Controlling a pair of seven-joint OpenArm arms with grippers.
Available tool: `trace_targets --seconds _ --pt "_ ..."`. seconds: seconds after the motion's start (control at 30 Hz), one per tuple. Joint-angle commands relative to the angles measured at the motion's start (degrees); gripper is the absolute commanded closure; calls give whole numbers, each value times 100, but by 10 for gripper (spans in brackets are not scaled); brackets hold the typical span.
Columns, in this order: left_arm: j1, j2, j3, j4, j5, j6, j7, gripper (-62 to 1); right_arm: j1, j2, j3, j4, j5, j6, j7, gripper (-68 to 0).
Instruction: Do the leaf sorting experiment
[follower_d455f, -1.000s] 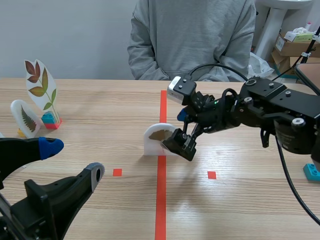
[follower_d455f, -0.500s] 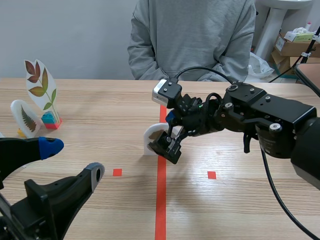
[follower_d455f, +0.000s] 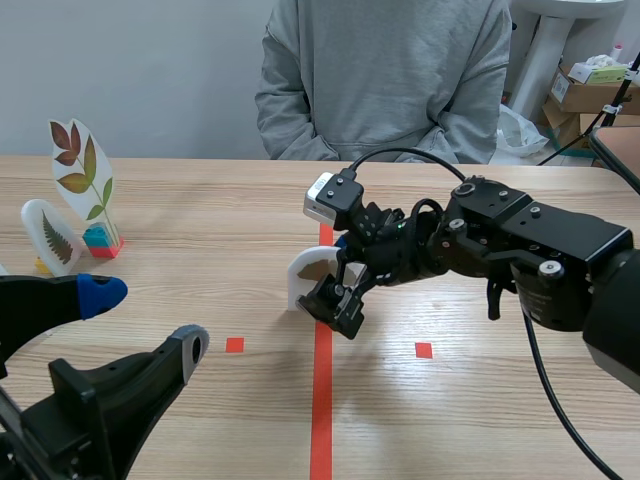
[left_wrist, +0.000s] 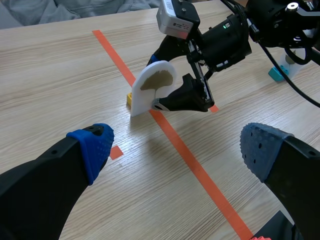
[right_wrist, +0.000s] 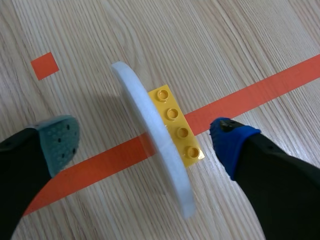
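Note:
A white leaf card (follower_d455f: 308, 272) bearing a brown leaf stands on a yellow brick (right_wrist: 177, 122) across the red tape line at mid-table. My right gripper (follower_d455f: 338, 275) is open and straddles the card: the grey-green pad (right_wrist: 60, 140) is on one side and the blue pad (right_wrist: 230, 137) on the brick's side, neither touching. The left wrist view shows the same card (left_wrist: 152, 87) with the right gripper (left_wrist: 167, 75) around it. My left gripper (left_wrist: 177, 147) is open and empty, high over the table at the near left, well short of the card.
Two more leaf cards stand at the far left, a tall one (follower_d455f: 85, 170) with red and green leaves and a small fern one (follower_d455f: 52, 238). A person in a grey sweater (follower_d455f: 385, 75) sits across the table. A teal brick (follower_d455f: 625, 343) lies at the right edge.
My right gripper has moved left and down toward the brown-leaf card, and its fingers now stand on either side of it. The card and the left arm have not moved.

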Motion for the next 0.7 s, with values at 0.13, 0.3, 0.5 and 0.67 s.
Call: trace_targets --seconds 0.13,0.3,0.5,0.67 --pt "31 31 -11 94 -22 -13 -94 -542 131 61 -15 55 66 15 63 -335" --pt "31 31 -11 94 -22 -13 -94 -542 131 61 -15 55 66 -11 20 -210" --pt "31 31 -11 94 -22 -13 -94 -542 131 61 -15 57 66 -48 0 -101" --pt "31 31 -11 94 -22 -13 -92 -542 131 61 -13 66 66 -48 0 -24"
